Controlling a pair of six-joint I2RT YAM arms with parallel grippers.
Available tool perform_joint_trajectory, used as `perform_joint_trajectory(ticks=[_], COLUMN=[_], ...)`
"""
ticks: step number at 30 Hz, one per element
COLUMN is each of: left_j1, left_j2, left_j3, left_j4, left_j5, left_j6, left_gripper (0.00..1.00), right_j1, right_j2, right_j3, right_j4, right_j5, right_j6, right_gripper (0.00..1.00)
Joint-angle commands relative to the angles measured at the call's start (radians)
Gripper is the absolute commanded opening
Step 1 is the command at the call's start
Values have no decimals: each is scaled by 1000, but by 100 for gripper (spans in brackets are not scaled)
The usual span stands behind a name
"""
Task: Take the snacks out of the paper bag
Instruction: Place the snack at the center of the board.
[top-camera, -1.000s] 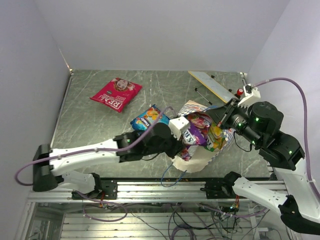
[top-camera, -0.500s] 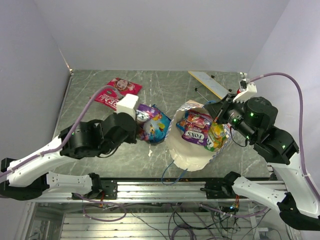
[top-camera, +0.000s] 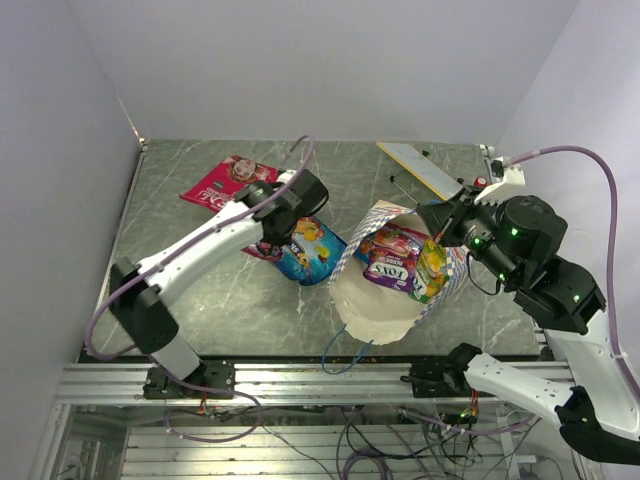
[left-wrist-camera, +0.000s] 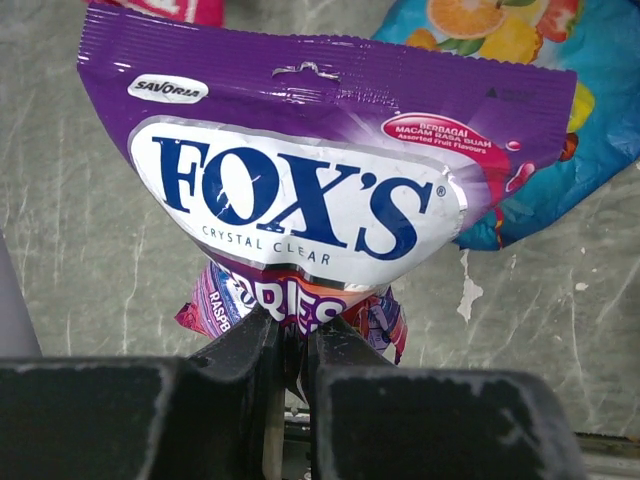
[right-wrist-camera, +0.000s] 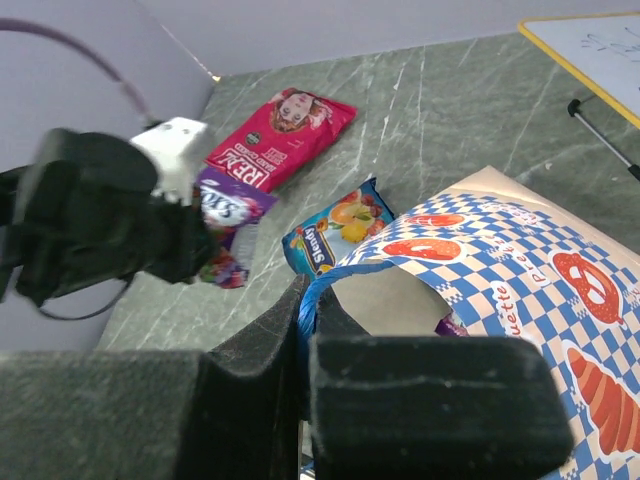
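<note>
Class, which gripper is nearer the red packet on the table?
Left. The left gripper, holding a purple packet, hangs just beside the red packet; the right gripper grips the paper bag further away.

Snacks (top-camera: 395, 262) seemingly in bag (top-camera: 370, 308); packets (top-camera: 315, 250) left

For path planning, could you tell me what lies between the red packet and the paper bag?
The blue packet lies there, clearest in the right wrist view.

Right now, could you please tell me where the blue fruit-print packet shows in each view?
Top external: blue packet centre, left of the paper bag.
Left wrist: blue packet top right, behind the Fox's packet.
Right wrist: blue packet centre.
Shared landmark: the red packet.
</note>
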Motion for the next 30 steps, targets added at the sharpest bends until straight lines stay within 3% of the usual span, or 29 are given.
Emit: perform_joint_trajectory(ticks=[1,8,13,21,25,30], left_j1=[28,52,52,54,60,99], left_j2=[98,253,375,471,510,496], left_j3=[97,156,240,249,215,123], left_j4=[63,159,139,218,230,266], left_j5=[85,227,191,201,268,369], left_j6=[118,231,251,313,311,307], left_gripper=[7,7,7,7,19,47], right_j1=[3,3,3,2,2,3], right_j2=[-22,-21,-12,-39,-51,-85], right_j3=[30,59,80,54,63,48], right_j4=[18,-11,-19,-18,-43,-47], right_j5=[23,31,36,20,27,53], right_j6=[-13,-34,-32,27,51,94], right_gripper=[0,0,0,0,0,0])
